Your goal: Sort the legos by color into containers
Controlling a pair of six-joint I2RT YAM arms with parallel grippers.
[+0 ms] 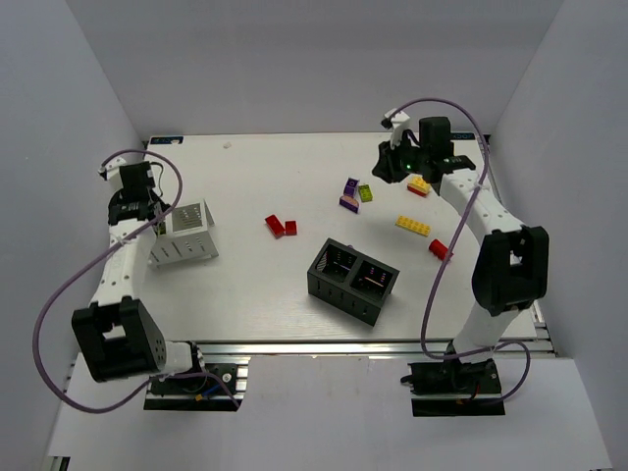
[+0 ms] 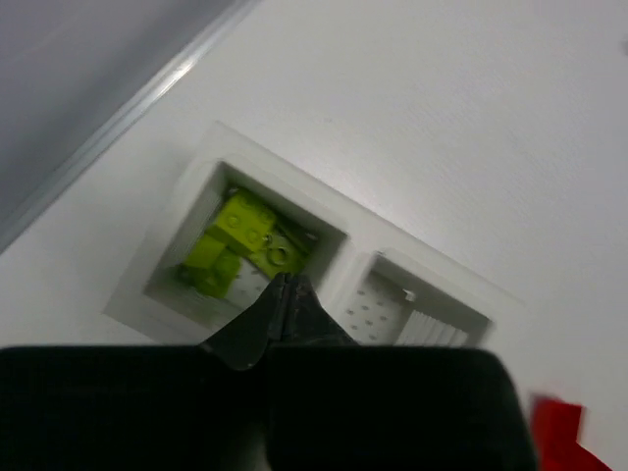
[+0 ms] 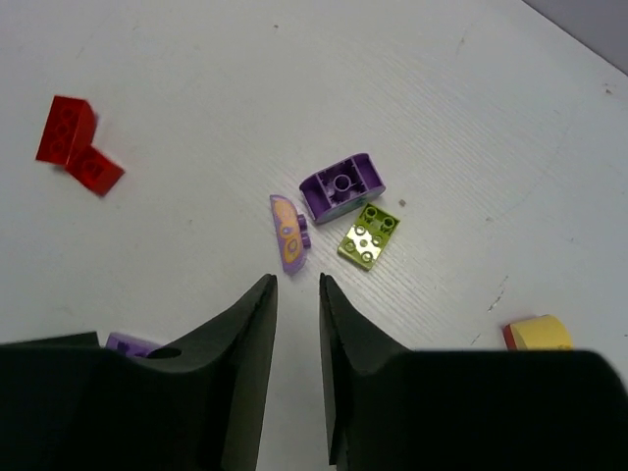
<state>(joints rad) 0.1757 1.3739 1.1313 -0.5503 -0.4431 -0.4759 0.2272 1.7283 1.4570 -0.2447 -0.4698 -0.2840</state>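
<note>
My left gripper (image 2: pixel 287 287) is shut and empty, hovering over the white two-compartment box (image 2: pixel 353 257). Its left cell holds lime green bricks (image 2: pixel 235 240); the right cell looks empty. From above, this gripper (image 1: pixel 159 224) is at the box's (image 1: pixel 186 235) left edge. My right gripper (image 3: pixel 297 285) is open and empty above the table, just short of a flat purple piece (image 3: pixel 287 234), a purple arch brick (image 3: pixel 341 184) and a lime green plate (image 3: pixel 368 235). In the top view it (image 1: pixel 386 165) is at the back right. The black box (image 1: pixel 353 280) stands at centre front.
Red bricks (image 1: pixel 281 226) lie mid-table and show in the right wrist view (image 3: pixel 74 145). Yellow bricks (image 1: pixel 412 226) (image 1: pixel 419 184) and a red brick (image 1: pixel 439 249) lie by the right arm. The table's right edge is close to that arm.
</note>
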